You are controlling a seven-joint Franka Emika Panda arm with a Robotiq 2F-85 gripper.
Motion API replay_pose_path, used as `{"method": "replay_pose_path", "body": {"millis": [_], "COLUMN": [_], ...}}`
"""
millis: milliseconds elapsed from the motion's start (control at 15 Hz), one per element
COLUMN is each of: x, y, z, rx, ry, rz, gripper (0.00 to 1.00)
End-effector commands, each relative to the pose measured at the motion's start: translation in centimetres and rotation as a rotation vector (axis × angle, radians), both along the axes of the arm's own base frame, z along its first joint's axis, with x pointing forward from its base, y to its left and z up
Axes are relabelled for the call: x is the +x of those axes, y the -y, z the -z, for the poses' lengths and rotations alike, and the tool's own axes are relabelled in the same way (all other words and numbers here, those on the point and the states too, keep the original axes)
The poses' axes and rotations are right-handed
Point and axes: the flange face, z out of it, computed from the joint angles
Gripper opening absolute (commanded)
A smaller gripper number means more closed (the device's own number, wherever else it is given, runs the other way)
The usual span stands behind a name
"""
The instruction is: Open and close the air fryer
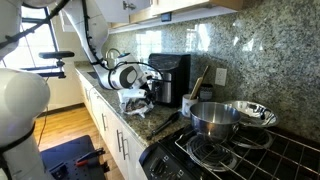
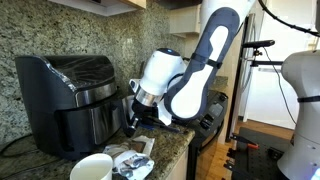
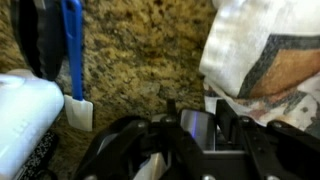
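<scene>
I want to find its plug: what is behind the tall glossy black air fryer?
Behind the tall glossy black air fryer only the speckled brown granite backsplash shows. Its body covers the wall lower down, so no plug can be seen behind it.

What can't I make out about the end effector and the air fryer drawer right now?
Drawer handle: in an exterior view the end effector covers it on the air fryer; grip unclear.
Fryer front: in an exterior view the arm blocks it.
Wrist view: end effector dark, blurred, cut by bottom edge; fryer not recognizable.

Speckled granite backsplash [image 1: 230, 40] & countertop [image 1: 140, 122], white base cabs [image 1: 105, 127], wood floor [image 1: 65, 122], bright window [image 1: 40, 40].
</scene>
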Motion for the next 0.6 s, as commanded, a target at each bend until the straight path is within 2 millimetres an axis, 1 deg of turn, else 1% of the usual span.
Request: {"method": "replay_pose_path", "body": {"millis": [0, 133, 267, 333, 400, 533], "x": [-3.4, -4.4, -4.7, -4.6, -4.2, -3.4], "y": [2.4, 3.2, 3.9, 4.0, 4.0, 4.0], "z": [0.8, 1.5, 1.7, 1.6, 1.5, 1.2], "rx": [-0.033, -0.052, -0.049, -0.039, -0.042, -0.038], "ry": [-0.079, -0.096, -0.108, -0.099, -0.075, -0.039], "rz": [0.025, 0.025, 0.044, 0.057, 0.059, 0.063], "gripper": [0.20, 0.20, 0.20, 0.70, 0.72, 0.84]}}
